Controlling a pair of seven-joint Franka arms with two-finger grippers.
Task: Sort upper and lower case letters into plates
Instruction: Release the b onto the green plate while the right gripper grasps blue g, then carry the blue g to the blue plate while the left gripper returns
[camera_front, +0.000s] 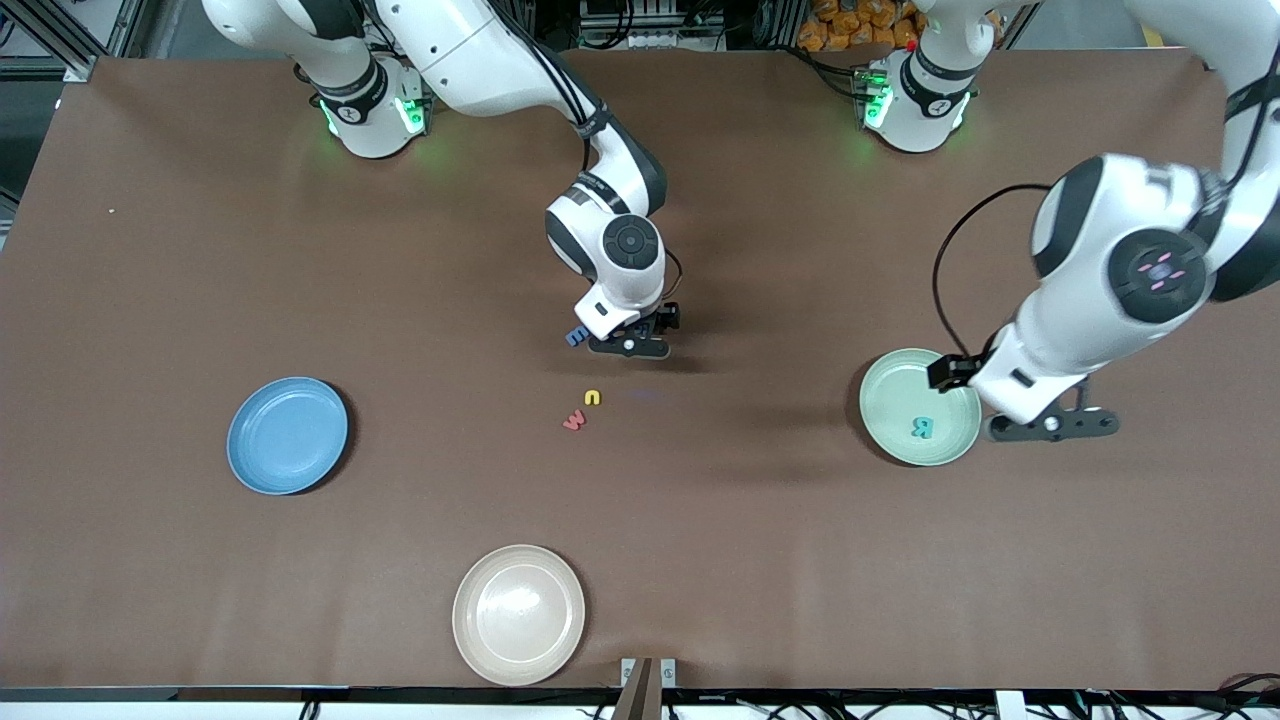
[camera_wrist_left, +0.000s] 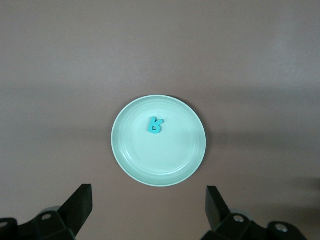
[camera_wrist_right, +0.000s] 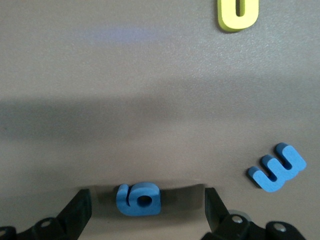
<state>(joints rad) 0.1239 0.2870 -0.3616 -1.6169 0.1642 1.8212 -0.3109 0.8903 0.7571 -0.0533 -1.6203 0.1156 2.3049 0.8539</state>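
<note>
My right gripper (camera_front: 630, 347) is open and low at the middle of the table. A small rounded blue letter (camera_wrist_right: 139, 200) lies on the table between its fingers, untouched. A second, zigzag blue letter (camera_front: 577, 337) (camera_wrist_right: 277, 166) lies just beside it. A yellow u (camera_front: 592, 398) (camera_wrist_right: 238, 13) and a red-pink w (camera_front: 575, 421) lie nearer the front camera. The mint green plate (camera_front: 900, 390) (camera_wrist_left: 165, 160) holds a teal R (camera_front: 921, 429) (camera_wrist_left: 156, 125). My left gripper (camera_front: 1050, 425) (camera_wrist_left: 148, 196) is open and empty, above the table beside that plate. The sky blue plate (camera_front: 288, 435) is empty.
A beige-cream plate (camera_front: 519, 614) sits empty near the table's front edge. The brown table top (camera_front: 760, 560) is bare between the plates except for the letters.
</note>
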